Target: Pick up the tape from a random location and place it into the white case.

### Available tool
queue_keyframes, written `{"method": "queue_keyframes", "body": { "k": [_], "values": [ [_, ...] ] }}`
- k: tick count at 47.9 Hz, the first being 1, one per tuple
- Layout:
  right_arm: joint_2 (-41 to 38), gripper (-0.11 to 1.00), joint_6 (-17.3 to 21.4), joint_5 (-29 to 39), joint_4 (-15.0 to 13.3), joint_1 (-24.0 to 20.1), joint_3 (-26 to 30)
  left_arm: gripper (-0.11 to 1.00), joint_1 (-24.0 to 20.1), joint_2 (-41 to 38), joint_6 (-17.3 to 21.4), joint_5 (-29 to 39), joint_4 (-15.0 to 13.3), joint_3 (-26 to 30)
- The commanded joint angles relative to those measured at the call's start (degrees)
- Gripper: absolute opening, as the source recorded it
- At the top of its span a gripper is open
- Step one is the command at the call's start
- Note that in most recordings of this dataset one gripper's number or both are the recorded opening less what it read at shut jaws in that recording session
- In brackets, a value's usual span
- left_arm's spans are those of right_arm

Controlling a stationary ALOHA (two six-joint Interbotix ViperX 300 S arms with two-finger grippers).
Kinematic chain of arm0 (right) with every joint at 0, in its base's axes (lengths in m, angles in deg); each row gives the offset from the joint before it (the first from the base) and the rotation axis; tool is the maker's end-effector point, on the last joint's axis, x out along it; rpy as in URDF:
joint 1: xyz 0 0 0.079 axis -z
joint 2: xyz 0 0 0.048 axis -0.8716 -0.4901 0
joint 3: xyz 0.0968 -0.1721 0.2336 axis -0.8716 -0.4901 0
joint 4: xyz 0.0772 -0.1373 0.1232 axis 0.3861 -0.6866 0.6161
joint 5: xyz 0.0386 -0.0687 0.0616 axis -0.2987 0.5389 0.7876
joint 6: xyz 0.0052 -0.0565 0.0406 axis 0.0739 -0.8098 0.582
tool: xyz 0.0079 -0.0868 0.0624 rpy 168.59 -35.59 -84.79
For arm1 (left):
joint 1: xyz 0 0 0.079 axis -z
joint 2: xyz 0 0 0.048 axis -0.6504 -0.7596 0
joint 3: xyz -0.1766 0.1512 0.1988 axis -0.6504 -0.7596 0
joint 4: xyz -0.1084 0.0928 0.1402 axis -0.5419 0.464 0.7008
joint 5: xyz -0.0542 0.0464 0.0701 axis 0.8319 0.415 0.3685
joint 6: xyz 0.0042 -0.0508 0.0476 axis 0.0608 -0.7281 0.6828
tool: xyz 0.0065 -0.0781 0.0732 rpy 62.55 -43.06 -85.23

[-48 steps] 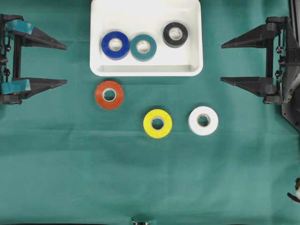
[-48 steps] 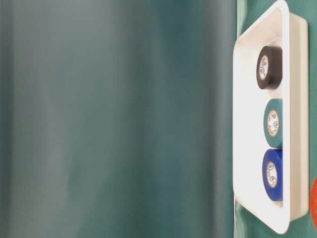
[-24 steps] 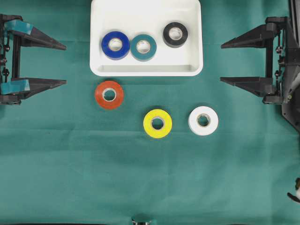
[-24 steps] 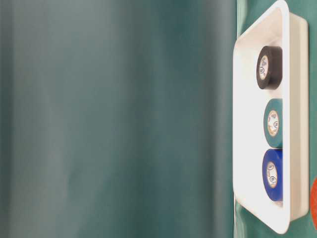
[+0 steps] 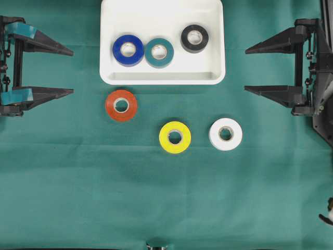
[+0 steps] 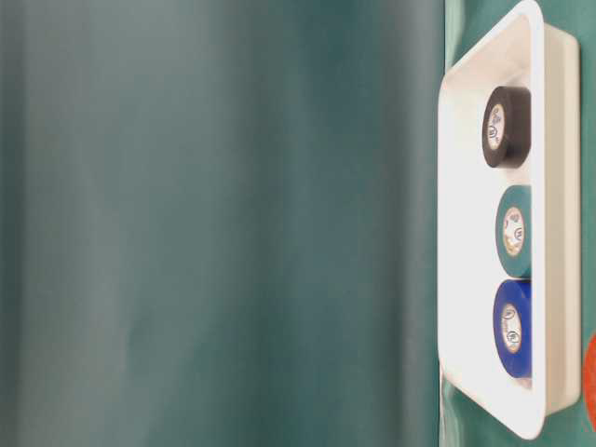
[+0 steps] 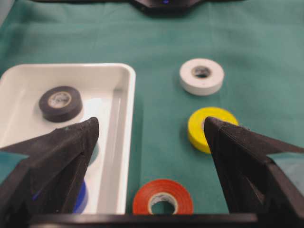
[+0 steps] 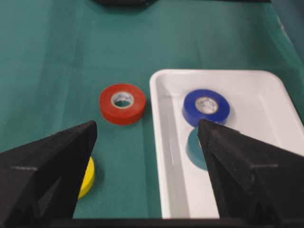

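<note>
Three tapes lie flat on the green cloth below the white case: red tape, yellow tape, white tape. Left gripper gapes wide, empty, at the edge; right gripper likewise spread, gripping nothing.

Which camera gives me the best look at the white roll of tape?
The overhead view shows the white tape roll best: whole, flat on the green cloth, right of the yellow roll. The left wrist view also shows it whole, farther off. The table-level and right wrist views do not show it.
</note>
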Motion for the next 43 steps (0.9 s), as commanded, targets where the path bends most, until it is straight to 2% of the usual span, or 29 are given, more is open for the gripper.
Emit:
{"method": "queue_keyframes", "body": {
  "k": [1, 17, 43],
  "values": [
    [-0.09, 0.82, 0.0, -0.26, -0.09, -0.09, 0.53, 1.0, 0.09, -0.18, -0.09, -0.26, -0.09, 0.62],
    [-0.18, 0.82, 0.0, -0.53, -0.09, 0.0, 0.7, 1.0, 0.09, -0.7, -0.09, -0.97, -0.09, 0.88],
    [-5.63, 0.82, -0.35, -2.11, -0.18, -0.09, 3.87, 1.0, 0.09, -3.08, -0.09, -2.99, -0.09, 1.76]
  ]
}}
